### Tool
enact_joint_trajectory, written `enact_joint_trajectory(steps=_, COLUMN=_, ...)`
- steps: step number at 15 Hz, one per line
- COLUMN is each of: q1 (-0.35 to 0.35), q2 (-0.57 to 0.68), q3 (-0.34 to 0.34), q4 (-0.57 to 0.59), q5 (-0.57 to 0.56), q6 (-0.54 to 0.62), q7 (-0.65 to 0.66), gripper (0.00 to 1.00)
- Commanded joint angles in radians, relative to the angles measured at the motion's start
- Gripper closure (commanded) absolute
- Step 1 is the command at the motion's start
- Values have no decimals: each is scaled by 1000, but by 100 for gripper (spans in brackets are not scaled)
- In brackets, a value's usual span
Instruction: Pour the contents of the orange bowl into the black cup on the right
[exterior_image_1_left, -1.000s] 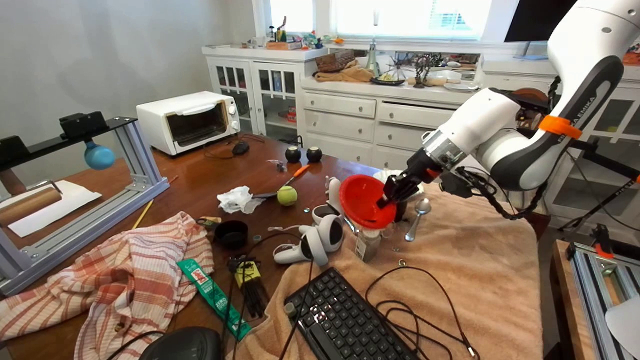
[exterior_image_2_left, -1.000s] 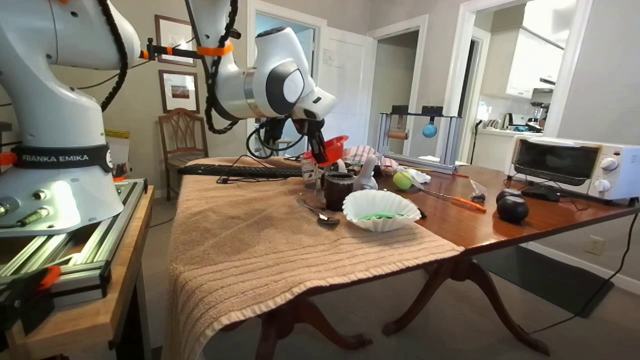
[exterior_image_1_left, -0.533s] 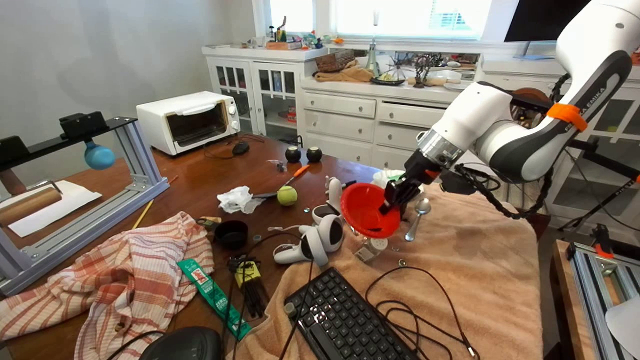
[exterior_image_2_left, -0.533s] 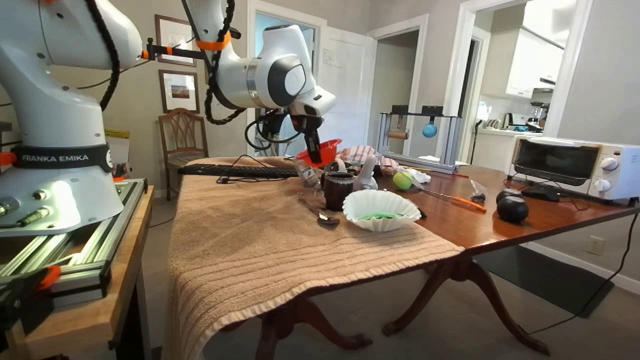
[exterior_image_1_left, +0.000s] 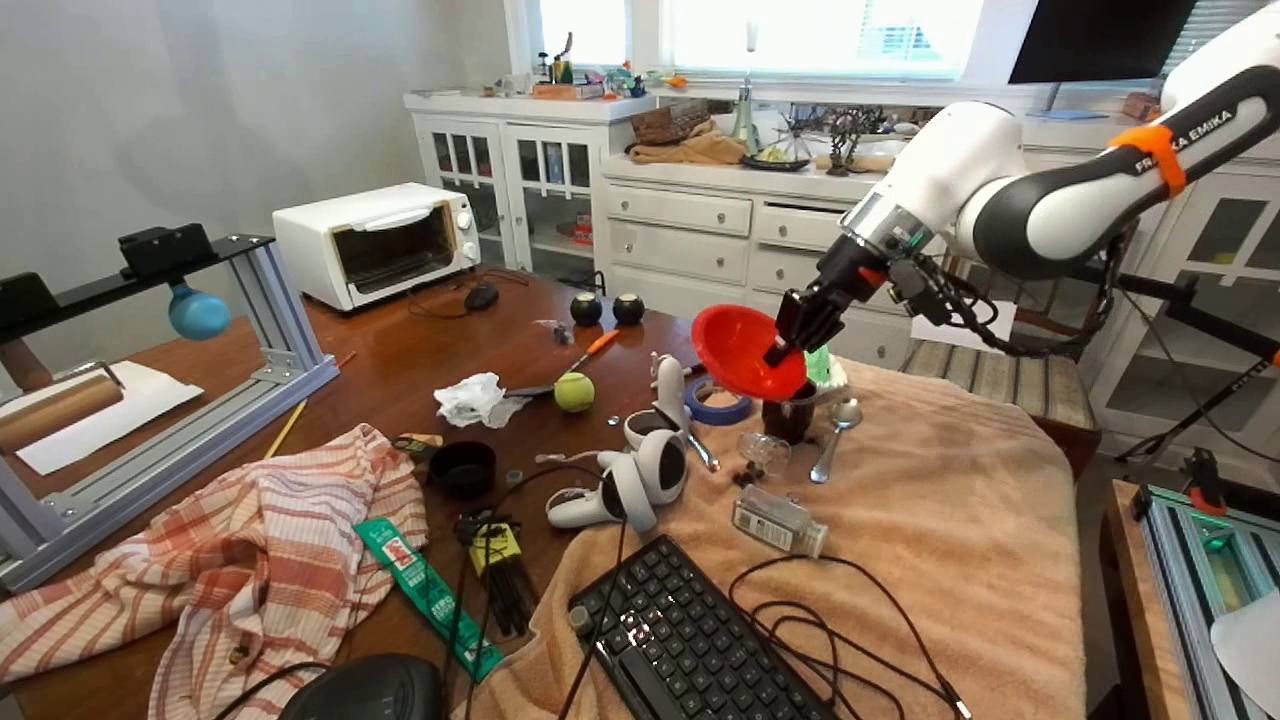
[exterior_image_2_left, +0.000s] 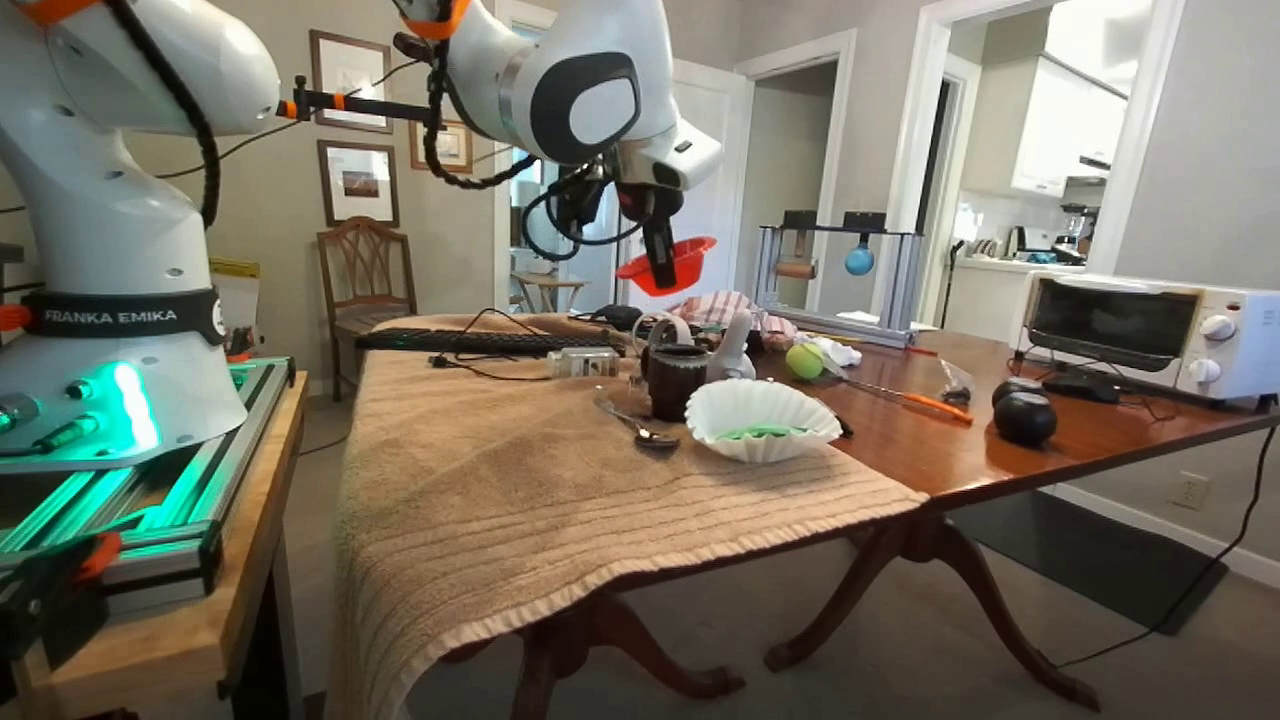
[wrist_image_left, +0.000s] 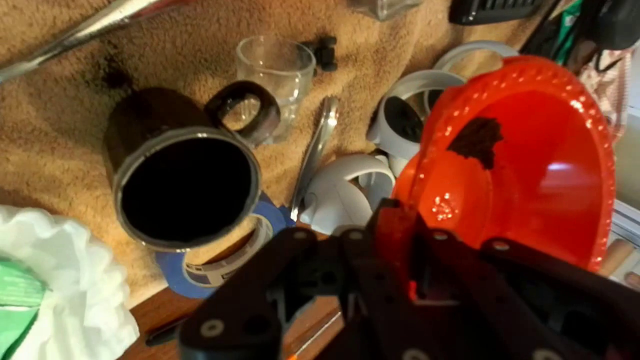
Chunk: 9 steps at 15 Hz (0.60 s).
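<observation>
The orange bowl, red-orange and shallow, shows in both exterior views (exterior_image_1_left: 735, 345) (exterior_image_2_left: 692, 264) and the wrist view (wrist_image_left: 555, 200). It is held tilted above the table, with a dark clump inside against its wall. My gripper (exterior_image_1_left: 776, 354) is shut on its rim, also in the wrist view (wrist_image_left: 400, 215). The black cup, a dark mug with a handle, stands upright on the towel in both exterior views (exterior_image_1_left: 790, 414) (exterior_image_2_left: 679, 386) and the wrist view (wrist_image_left: 185, 187). The bowl is above it and off to one side. The mug's inside looks dark; its contents cannot be told.
Near the cup are a small clear glass (exterior_image_1_left: 766, 452), a spoon (exterior_image_1_left: 838, 438), blue tape (exterior_image_1_left: 718, 402), white controllers (exterior_image_1_left: 640, 480) and a white paper filter with green inside (exterior_image_2_left: 764, 424). A clear jar (exterior_image_1_left: 780, 522) lies on its side. Another black cup (exterior_image_1_left: 462, 468) stands farther off.
The gripper has lifted the bowl higher, away from the jar. The clear jar stood upright below the bowl, then tilted, and now lies on the towel. The base light has turned from white to green.
</observation>
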Motion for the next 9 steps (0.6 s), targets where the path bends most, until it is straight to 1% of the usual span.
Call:
enact_joint_trajectory(steps=1, q1=-12, q2=-84, q3=21, q4=-14, q5=263, q6=57, q7=-200, gripper=94)
enact_joint_trajectory(steps=2, q1=-27, q2=-68, q3=43, q4=-3, q5=318, q6=40, q7=-255, gripper=94)
enact_joint_trajectory(steps=3, q1=-34, q2=-58, q3=54, q4=3, q5=339, q6=30, q7=-276, gripper=94)
enact_joint_trajectory(steps=6, q1=-34, q2=-50, q3=60, q4=4, q5=347, q6=25, q7=-283, gripper=94)
enact_joint_trajectory(steps=7, q1=-34, q2=-49, q3=61, q4=4, q5=348, q6=24, q7=-283, gripper=98)
enact_joint_trajectory(steps=8, q1=-32, q2=-56, q3=58, q4=-2, q5=391, q6=17, q7=-314, gripper=98)
enact_joint_trajectory(steps=9, q1=-29, q2=-70, q3=54, q4=5, q5=463, q6=4, q7=-369, gripper=98)
